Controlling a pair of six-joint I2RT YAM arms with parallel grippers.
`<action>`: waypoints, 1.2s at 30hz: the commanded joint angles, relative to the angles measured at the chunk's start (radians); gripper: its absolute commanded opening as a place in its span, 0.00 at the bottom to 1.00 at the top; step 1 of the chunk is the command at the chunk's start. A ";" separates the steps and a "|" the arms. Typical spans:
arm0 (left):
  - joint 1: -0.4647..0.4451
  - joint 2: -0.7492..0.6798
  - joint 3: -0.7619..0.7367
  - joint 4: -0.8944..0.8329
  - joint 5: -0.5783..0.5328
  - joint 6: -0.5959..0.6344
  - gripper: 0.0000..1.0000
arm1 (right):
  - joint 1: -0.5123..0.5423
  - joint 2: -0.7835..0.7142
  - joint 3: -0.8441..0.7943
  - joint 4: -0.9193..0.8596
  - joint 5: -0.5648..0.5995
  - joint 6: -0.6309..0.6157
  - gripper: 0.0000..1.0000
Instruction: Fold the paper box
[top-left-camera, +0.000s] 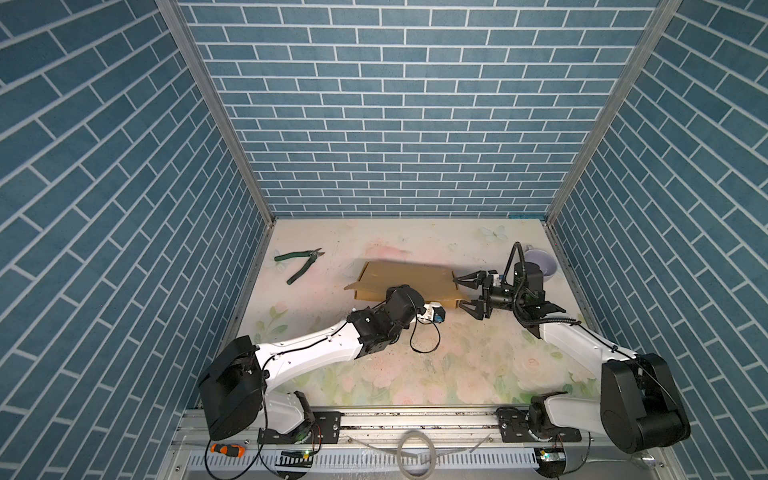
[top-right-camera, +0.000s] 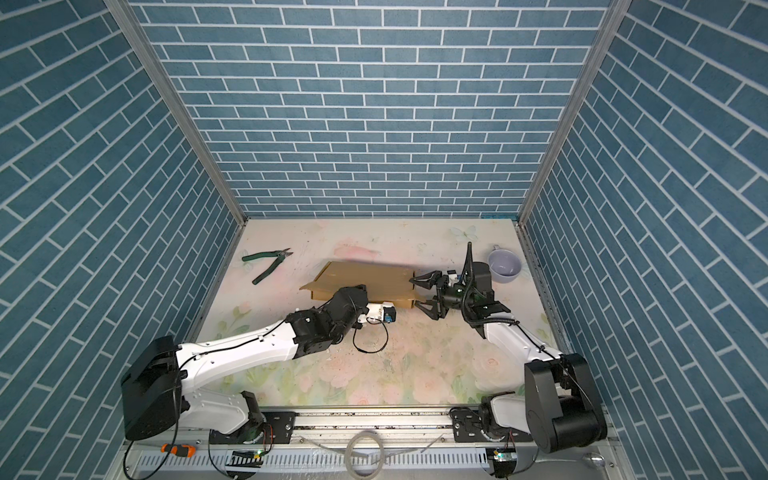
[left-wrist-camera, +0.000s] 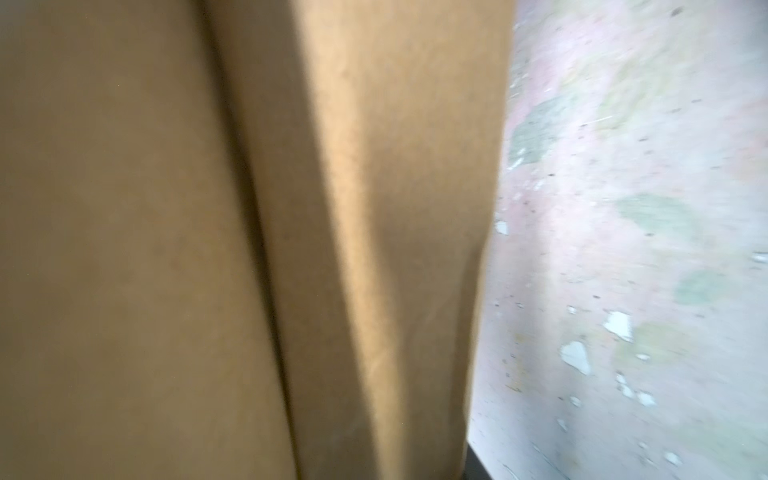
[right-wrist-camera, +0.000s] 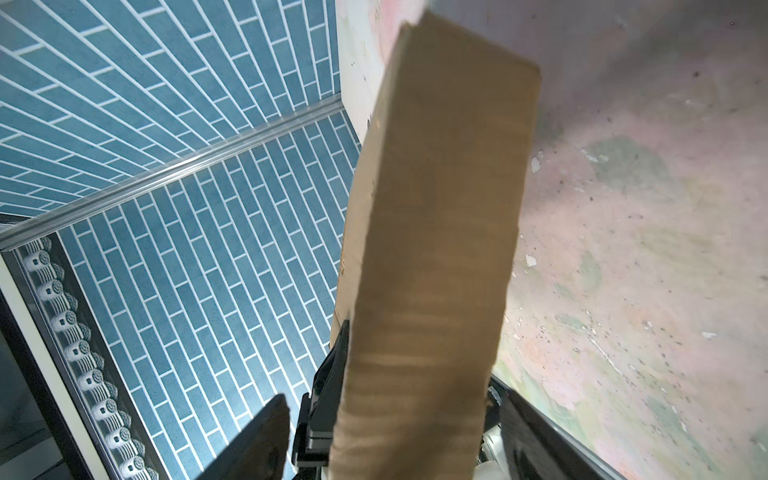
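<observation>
Paper box: brown corrugated cardboard, matt, faintly ribbed on the face seen in the right wrist view.
Desk: floral-printed covering, matt, scuffed, speckled, chipped in spots.
Pliers: dark metal jaws, green plastic-looking handles.
Cup: lavender, smooth, slight sheen.
Walls: blue brick-pattern covering, matt.
Frame posts: grey metal, satin.
Arm shells: white plastic, smooth, semi-gloss.
Black housings: matt.

White shells on the left arm and right arm, black joints between. Black housings at the shoulders. Thin black cables along the links, one in a loose loop. Black, claw-like fingers on the right gripper. Screwed black base plates.
</observation>
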 joint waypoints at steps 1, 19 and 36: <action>0.021 -0.024 0.089 -0.236 0.116 -0.105 0.31 | -0.029 -0.037 0.061 -0.108 -0.006 -0.100 0.79; 0.158 0.087 0.453 -0.840 0.628 -0.242 0.33 | -0.133 -0.039 0.066 -0.333 0.003 -0.307 0.80; 0.199 0.342 0.615 -0.926 0.630 -0.151 0.35 | -0.173 -0.044 0.021 -0.377 0.006 -0.365 0.79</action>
